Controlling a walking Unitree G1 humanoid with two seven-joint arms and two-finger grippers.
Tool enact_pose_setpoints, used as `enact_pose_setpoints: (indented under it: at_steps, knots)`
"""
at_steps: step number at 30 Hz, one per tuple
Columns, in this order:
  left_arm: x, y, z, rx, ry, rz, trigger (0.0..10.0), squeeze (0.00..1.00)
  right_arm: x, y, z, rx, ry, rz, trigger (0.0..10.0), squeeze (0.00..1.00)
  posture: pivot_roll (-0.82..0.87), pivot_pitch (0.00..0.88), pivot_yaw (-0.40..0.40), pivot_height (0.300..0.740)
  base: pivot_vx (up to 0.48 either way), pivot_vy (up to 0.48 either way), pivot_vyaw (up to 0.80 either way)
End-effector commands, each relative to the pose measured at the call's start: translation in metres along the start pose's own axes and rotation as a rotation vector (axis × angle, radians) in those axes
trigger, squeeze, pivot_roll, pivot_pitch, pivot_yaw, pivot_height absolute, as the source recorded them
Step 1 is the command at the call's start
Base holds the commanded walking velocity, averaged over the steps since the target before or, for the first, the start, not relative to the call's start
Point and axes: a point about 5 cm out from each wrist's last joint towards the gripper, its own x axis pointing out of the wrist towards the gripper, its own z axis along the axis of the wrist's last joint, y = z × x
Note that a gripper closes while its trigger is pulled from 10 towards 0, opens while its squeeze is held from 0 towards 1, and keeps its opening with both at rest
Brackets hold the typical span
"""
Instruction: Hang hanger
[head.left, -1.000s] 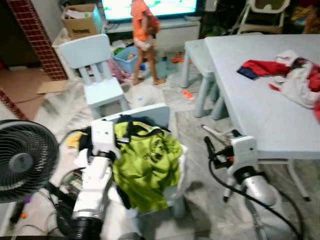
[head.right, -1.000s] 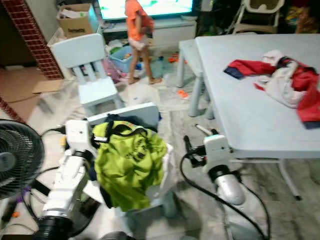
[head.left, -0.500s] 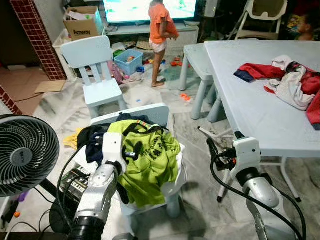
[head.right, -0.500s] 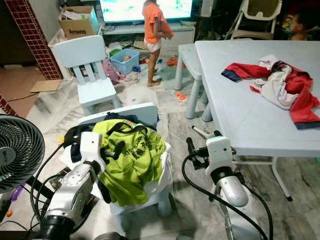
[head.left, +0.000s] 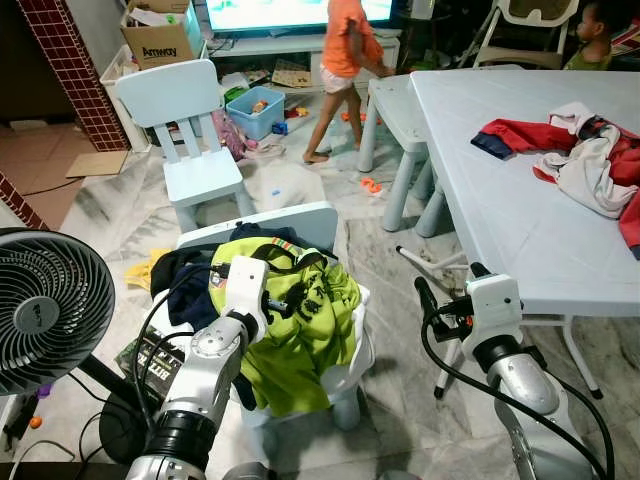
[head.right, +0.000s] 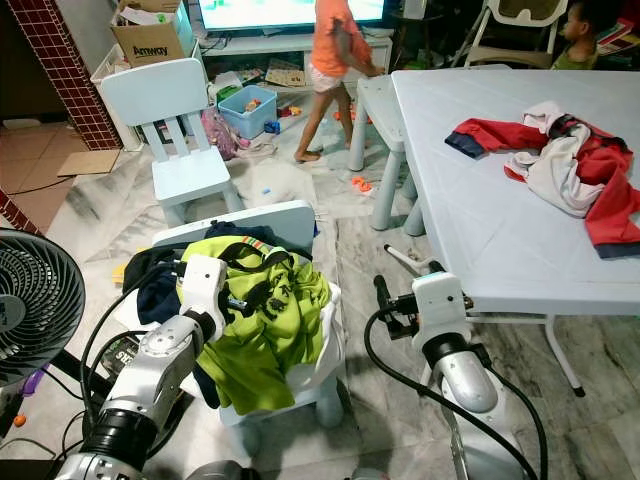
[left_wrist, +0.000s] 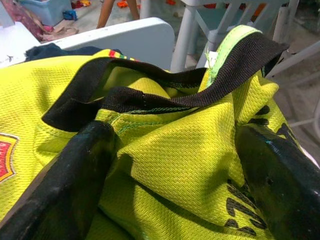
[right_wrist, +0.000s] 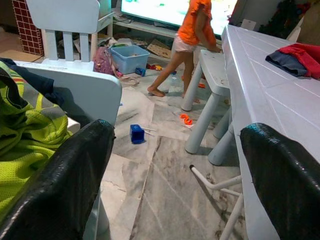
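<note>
The left gripper (left_wrist: 175, 165) rests spread wide on the lime shirt (head.left: 300, 320) heaped on the chair (head.left: 310, 225); its fingers (left_wrist: 65, 180) press the cloth without gripping it. The right gripper (right_wrist: 175, 165) hangs parted by the table (head.left: 520, 230). I cannot tell where any hanger is.

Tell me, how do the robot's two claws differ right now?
The left gripper is down on the lime-green shirt heaped on the small white chair, its fingers straddling a fold of fabric; the right gripper hangs in open air beside the white table, touching nothing. Both are open, with the same long black fingers.
</note>
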Motion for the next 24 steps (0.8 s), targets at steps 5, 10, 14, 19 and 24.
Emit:
enact_pose_setpoints:
  at_steps: [5, 10, 14, 19, 24]
  knots:
    - [0.007, 0.010, -0.001, 0.036, 0.029, 0.041, 10.0, 0.00, 0.000, -0.001, 0.008, -0.018, -0.025, 0.010, 10.0, 0.00, -0.10, 0.000, 0.020, 0.740, 0.000, 0.000, 0.00]
    - [0.008, 0.018, -0.004, -0.016, 0.058, 0.074, 10.0, 0.00, 0.000, 0.001, 0.009, -0.022, -0.029, 0.014, 10.0, 0.00, -0.10, 0.000, 0.020, 0.740, 0.000, 0.000, 0.00]
    - [0.006, 0.010, -0.009, -0.015, 0.064, 0.009, 0.0, 0.00, 0.002, 0.001, 0.009, -0.022, -0.032, 0.017, 10.0, 0.00, -0.10, 0.000, 0.020, 0.740, 0.000, 0.000, 0.00]
    - [0.007, -0.016, -0.015, 0.049, 0.091, -0.118, 0.0, 0.00, 0.003, 0.004, 0.009, -0.023, -0.031, 0.024, 10.0, 0.00, -0.09, 0.000, 0.014, 0.740, 0.000, 0.000, 0.00]
    - [0.005, -0.037, -0.018, 0.084, 0.119, -0.249, 2.2, 0.00, 0.004, 0.003, 0.010, -0.027, -0.035, 0.024, 10.0, 0.00, -0.09, 0.000, 0.015, 0.740, 0.000, 0.000, 0.00]
